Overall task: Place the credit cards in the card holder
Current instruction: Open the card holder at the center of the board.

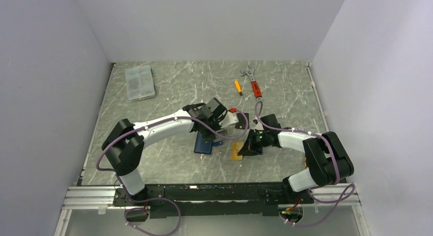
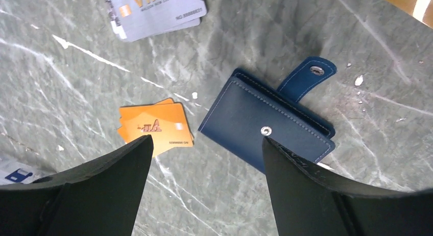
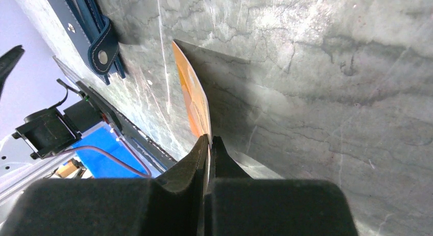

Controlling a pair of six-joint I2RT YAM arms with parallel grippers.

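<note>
**Inspector:** Where was the card holder?

**Examiner:** The card holder (image 1: 203,143) lay flat on the table (image 1: 168,93), near its middle and close by the left arm's wrist. From above it showed only as a dark blue patch.

**Inspector:** What did the left wrist view add?

**Examiner:** The card holder was folded shut, with its snap tab (image 2: 309,77) unfastened and sticking out to one side. A small stack of orange cards (image 2: 155,126) lay just beside it without touching it. Silvery cards (image 2: 153,11) lay further off. The left fingers (image 2: 107,182) stood spread wide over the table, grasping nothing.

**Inspector:** And the right side?

**Examiner:** From above, the right arm's wrist covered its own work, and only part of an orange card (image 1: 236,152) showed beneath it. The right wrist view settled the matter. The right fingers (image 3: 199,157) were clenched on one edge of that card. The card stood tilted, its far corner apparently on the table, apart from the card holder.

**Inspector:** Other items?

**Examiner:** A clear compartment box (image 1: 139,81), a screwdriver (image 1: 238,87) and a wrench (image 1: 254,84) lay at the far side of the table. Only the overhead view showed them.
</note>
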